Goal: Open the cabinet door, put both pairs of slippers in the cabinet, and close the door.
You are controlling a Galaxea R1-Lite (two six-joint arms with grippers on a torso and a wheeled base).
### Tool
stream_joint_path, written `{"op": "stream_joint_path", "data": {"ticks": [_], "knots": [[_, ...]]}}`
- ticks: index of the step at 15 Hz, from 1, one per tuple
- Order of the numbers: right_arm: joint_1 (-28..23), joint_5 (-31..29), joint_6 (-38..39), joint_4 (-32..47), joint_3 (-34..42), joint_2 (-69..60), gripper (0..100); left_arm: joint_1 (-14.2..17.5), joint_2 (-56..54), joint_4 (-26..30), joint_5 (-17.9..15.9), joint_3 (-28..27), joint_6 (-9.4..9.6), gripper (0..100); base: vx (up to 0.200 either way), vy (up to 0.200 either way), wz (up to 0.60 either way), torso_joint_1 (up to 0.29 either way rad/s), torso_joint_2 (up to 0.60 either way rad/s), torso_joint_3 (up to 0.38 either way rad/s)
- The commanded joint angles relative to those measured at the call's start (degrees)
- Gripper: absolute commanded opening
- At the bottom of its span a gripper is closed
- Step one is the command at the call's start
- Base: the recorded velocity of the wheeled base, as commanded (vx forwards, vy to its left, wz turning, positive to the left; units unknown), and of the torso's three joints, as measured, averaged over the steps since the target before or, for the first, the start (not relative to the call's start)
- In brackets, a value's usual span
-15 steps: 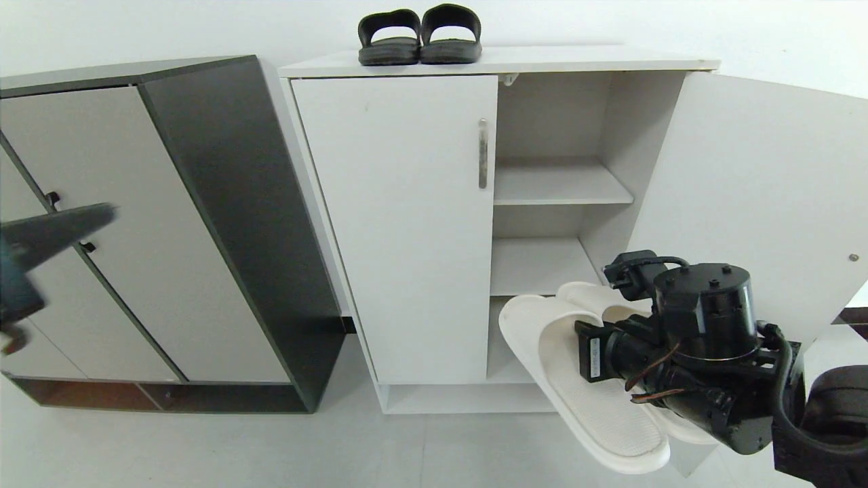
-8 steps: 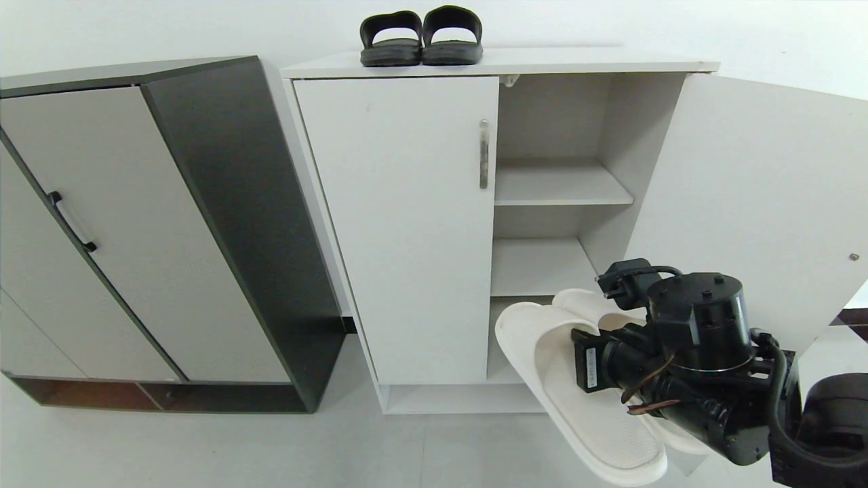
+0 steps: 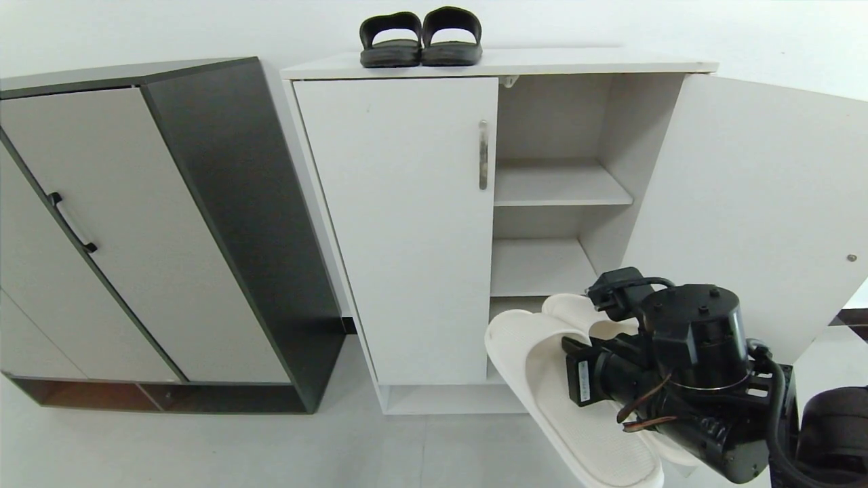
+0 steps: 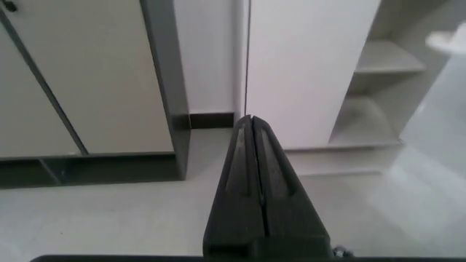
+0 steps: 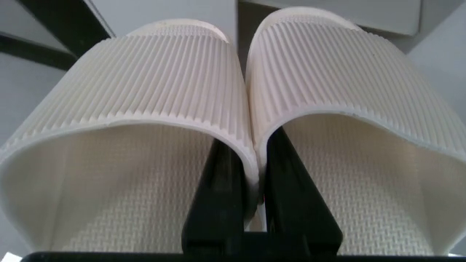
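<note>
A pair of white slippers [image 3: 536,352] hangs in front of the cabinet's lower open compartment, toes pointing toward it. My right gripper [image 5: 253,193] is shut on their two inner strap edges, which are pinched together. The ribbed straps [image 5: 167,87] arch over the fingers. A pair of black slippers [image 3: 420,37] stands on top of the white cabinet [image 3: 397,230]. The cabinet's right door [image 3: 753,196] is swung wide open and its left door is closed. My left gripper [image 4: 251,125] is shut on nothing, held low above the floor facing the cabinet [image 4: 306,65].
Inside the open half are an upper shelf [image 3: 556,183] and a middle shelf [image 3: 539,264], both bare. A dark grey cabinet [image 3: 224,203] with closed doors stands just to the left. Bare grey floor [image 3: 271,447] lies in front.
My right arm has carried the white slippers a little left and toward the cabinet. The left gripper, at the head view's left edge a second ago, has dropped out of that view.
</note>
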Motion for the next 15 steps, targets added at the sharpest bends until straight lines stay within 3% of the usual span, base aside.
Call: {"op": "stream_joint_path", "data": {"ticks": [1, 4, 7, 11, 15], "knots": [[0.6, 0.1, -0.1, -0.1, 0.5, 0.3, 0, 0.0, -0.2, 0.0, -0.4, 0.2, 0.48, 0, 0.0, 0.0, 0.0, 0.0, 0.0, 0.0], [0.7, -0.2, -0.3, -4.3, 0.6, 2.6, 0, 0.0, -0.2, 0.0, 0.4, 0.2, -1.19, 0, 0.0, 0.0, 0.0, 0.0, 0.0, 0.0], [0.7, -4.9, 0.0, -4.7, -1.2, 5.6, 0, 0.0, -0.2, 0.0, 0.4, 0.2, -0.92, 0, 0.0, 0.0, 0.0, 0.0, 0.0, 0.0], [-0.5, -5.6, 0.1, -6.3, -2.9, 7.4, 0, 0.0, -0.2, 0.0, 0.5, 0.2, -1.01, 0, 0.0, 0.0, 0.0, 0.0, 0.0, 0.0], [-0.9, -5.7, 0.1, -6.3, -3.2, 7.4, 0, 0.0, -0.2, 0.0, 0.5, 0.2, -0.92, 0, 0.0, -0.2, 0.0, 0.005, 0.0, 0.004]]}}
